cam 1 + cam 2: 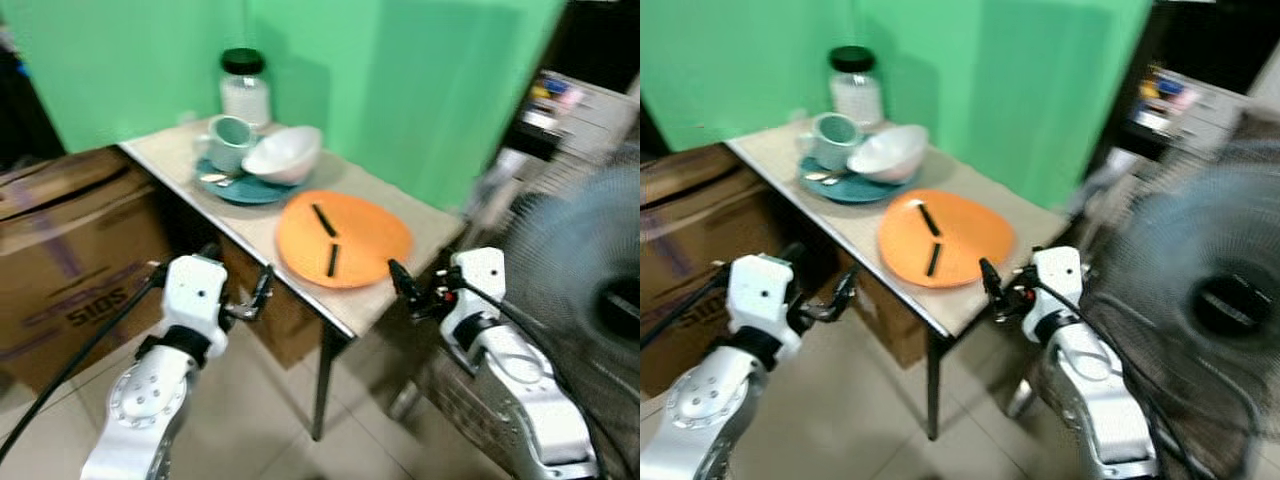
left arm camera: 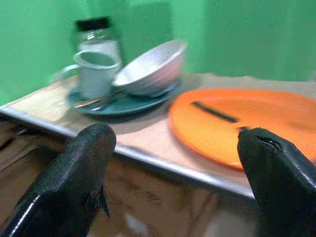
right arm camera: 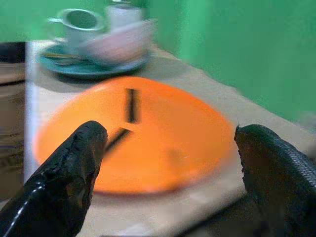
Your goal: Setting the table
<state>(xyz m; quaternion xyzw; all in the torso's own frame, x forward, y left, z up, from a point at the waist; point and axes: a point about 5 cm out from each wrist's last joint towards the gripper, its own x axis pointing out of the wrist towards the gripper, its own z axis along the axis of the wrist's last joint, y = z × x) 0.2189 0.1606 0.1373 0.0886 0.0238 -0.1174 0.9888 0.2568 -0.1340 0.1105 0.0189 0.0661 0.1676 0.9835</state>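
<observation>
An orange plate (image 1: 343,240) lay near the bench (image 1: 420,215) edge; both the left gripper (image 2: 175,163) and right gripper (image 3: 168,148) faced it, fingers apart, probably ready to grasp.

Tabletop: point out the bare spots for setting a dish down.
Bare table runs along the green wall behind the orange plate, and by the near edge left of the teal plate. That plate is crowded with mug and bowl.

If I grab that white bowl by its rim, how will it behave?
The white bowl lies tilted on the teal plate, leaning against the mug, so it will probably rock or slide when touched. It looks glazed, so likely slippery and breakable. Moving it may also nudge the mug.
</observation>
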